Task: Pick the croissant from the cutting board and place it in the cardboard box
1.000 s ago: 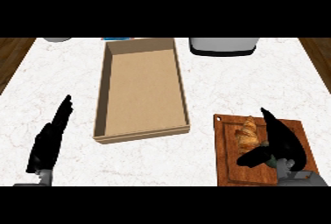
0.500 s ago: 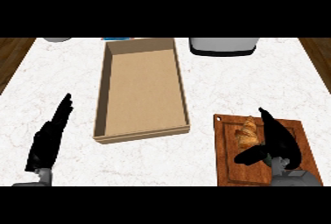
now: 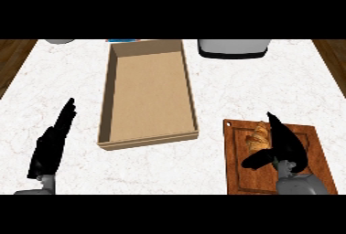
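The croissant [image 3: 257, 137] lies on the cutting board [image 3: 249, 179], just left of the right hand [image 3: 286, 147]. That hand is spread open, thumb out. The cardboard box [image 3: 148, 91] sits further left. The left hand [image 3: 49, 147] is held edge-on, fingers straight.

2 hands show, both plain matt black with no markings. The left hand [image 3: 49, 148] reads as a long, narrow, tapering shape. The right hand [image 3: 287, 144] is broader, with a thumb branching off. Each joins a smooth grey arm: the right forearm [image 3: 302, 185] rounded, the left forearm [image 3: 42, 182] a sliver.
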### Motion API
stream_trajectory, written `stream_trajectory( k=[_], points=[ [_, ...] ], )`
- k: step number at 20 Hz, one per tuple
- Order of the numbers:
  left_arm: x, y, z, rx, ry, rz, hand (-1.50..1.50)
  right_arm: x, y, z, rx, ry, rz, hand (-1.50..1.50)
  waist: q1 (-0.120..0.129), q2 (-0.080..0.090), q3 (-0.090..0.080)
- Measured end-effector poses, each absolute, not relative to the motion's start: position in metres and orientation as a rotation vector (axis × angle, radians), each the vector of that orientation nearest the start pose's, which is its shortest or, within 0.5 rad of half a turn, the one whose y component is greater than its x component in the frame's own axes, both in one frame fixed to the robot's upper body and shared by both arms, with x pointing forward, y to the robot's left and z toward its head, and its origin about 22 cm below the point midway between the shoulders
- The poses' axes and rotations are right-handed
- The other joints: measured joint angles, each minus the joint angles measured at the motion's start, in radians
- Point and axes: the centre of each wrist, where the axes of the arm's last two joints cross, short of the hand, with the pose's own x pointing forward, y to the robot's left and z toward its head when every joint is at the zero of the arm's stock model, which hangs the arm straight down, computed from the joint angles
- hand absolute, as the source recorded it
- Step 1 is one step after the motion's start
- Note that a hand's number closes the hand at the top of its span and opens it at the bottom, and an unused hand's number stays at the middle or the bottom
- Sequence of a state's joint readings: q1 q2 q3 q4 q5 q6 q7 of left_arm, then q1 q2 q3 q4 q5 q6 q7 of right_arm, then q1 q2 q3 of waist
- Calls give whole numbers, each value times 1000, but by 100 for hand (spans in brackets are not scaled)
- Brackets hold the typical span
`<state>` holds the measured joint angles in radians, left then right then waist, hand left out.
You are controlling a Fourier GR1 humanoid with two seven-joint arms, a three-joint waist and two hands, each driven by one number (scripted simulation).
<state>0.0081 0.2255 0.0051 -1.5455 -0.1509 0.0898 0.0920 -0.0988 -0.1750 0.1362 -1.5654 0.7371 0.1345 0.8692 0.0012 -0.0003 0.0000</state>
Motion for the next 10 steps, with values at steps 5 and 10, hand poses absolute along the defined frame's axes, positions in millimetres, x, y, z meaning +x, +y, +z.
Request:
stream_trajectory(
  k=[5,10],
  points=[
    [245,287,11,388,-1452,-194,0,262,-228,21,-795,-692,606,-150,-1,0,0],
    [241,283,5,383,-1448,-197,0,262,-229,8,-765,-704,592,150,-1,-2,-2]
  ],
)
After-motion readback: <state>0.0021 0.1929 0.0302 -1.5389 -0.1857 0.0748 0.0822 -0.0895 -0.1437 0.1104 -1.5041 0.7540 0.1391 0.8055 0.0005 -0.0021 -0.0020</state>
